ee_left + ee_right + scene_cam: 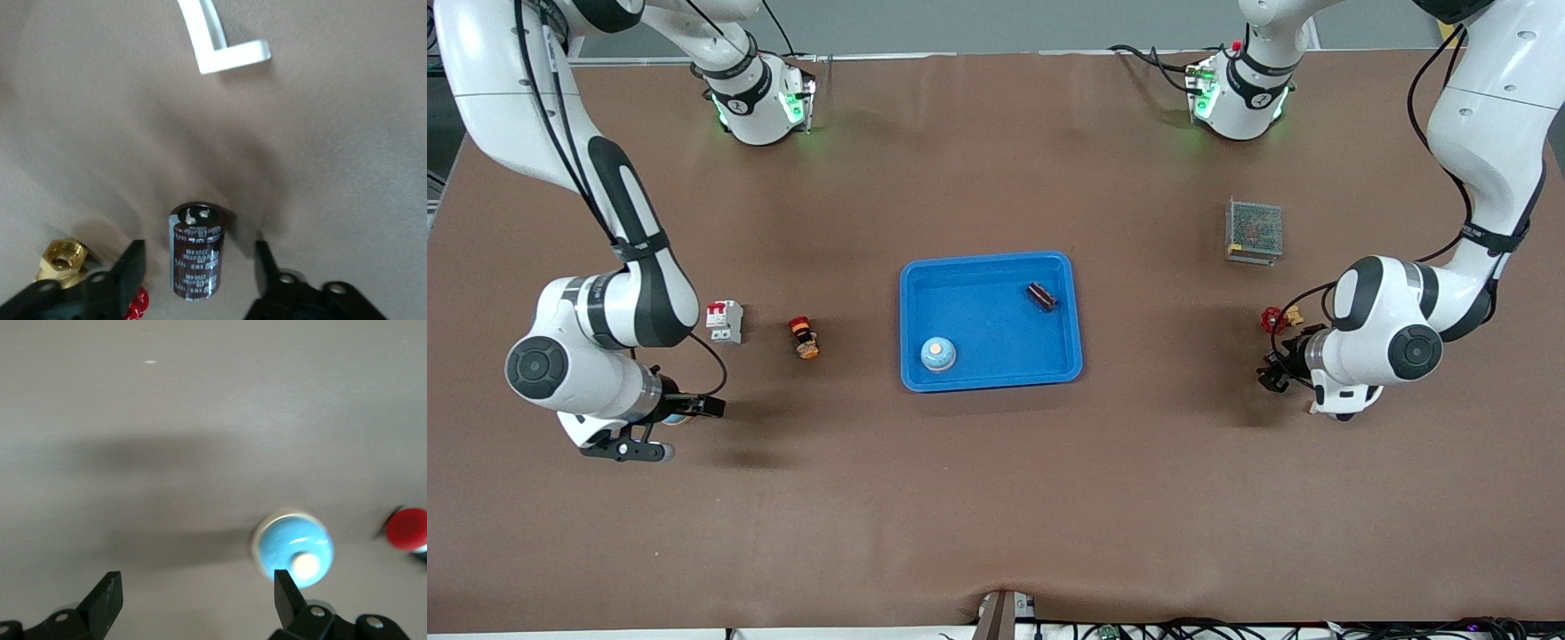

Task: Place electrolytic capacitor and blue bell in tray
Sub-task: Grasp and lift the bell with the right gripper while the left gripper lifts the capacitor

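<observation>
right hand, wide open and empty, hangs low at the right arm's end of the table; its wrist view shows a blue bell on the table beside one finger. left hand, open, straddles an electrolytic capacitor without touching it. the tray, mid-table, holds a second bell and a second capacitor, well apart.

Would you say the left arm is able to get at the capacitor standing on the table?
Probably yes: the left hand is open astride the electrolytic capacitor; the brass valve sits just outside.
</observation>
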Robot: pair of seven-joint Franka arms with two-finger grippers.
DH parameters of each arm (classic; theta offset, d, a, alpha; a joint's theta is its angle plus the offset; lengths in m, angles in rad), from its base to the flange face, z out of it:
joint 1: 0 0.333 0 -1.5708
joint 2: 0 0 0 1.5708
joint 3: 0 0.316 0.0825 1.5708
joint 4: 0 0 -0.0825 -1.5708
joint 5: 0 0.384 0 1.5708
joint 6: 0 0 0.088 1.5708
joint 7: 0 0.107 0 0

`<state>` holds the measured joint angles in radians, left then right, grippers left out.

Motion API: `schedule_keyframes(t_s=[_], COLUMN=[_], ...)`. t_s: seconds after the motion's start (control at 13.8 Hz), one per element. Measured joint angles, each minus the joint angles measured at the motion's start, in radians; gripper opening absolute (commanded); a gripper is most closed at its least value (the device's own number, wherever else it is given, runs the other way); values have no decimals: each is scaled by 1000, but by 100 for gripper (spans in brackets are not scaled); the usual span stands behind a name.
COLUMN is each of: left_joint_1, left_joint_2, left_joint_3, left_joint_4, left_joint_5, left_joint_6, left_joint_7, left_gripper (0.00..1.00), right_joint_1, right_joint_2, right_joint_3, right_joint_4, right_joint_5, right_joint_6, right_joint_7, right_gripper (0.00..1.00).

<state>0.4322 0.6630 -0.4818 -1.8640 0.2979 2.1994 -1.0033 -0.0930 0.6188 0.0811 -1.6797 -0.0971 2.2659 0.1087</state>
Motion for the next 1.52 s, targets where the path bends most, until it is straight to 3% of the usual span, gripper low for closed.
schedule_keyframes(t_s=[0.14,0.22,0.51,0.94,1.23,1.52], left_joint_1=[0,0,1,-30,-125,-250], left_joint_2=[-2,-3,-7,-52,-71,-71], left_joint_3=[-1,-1,-9,-163,-195,-196], left_joint_4=[0,0,4,42,96,122], left_joint_5=[0,0,0,0,0,1], left_joint_6=[4,5,19,-18,-68,-68], left_joint_7=[0,0,-12,-228,-383,-523], left_gripper=[3,0,0,0,0,0], right_joint_1=[-54,-79,-119,-119,-119,-119], right_joint_2=[0,0,1,40,44,45], right_joint_3=[0,0,1,5,9,11], right_joint_4=[-36,-41,-45,-63,-68,-70], right_joint_5=[-2,-2,-2,-2,-2,-2], right_joint_6=[48,58,86,154,155,155], right_joint_7=[-71,-104,-146,-146,-146,-146], right_gripper=[100,100,100,100,100,67])
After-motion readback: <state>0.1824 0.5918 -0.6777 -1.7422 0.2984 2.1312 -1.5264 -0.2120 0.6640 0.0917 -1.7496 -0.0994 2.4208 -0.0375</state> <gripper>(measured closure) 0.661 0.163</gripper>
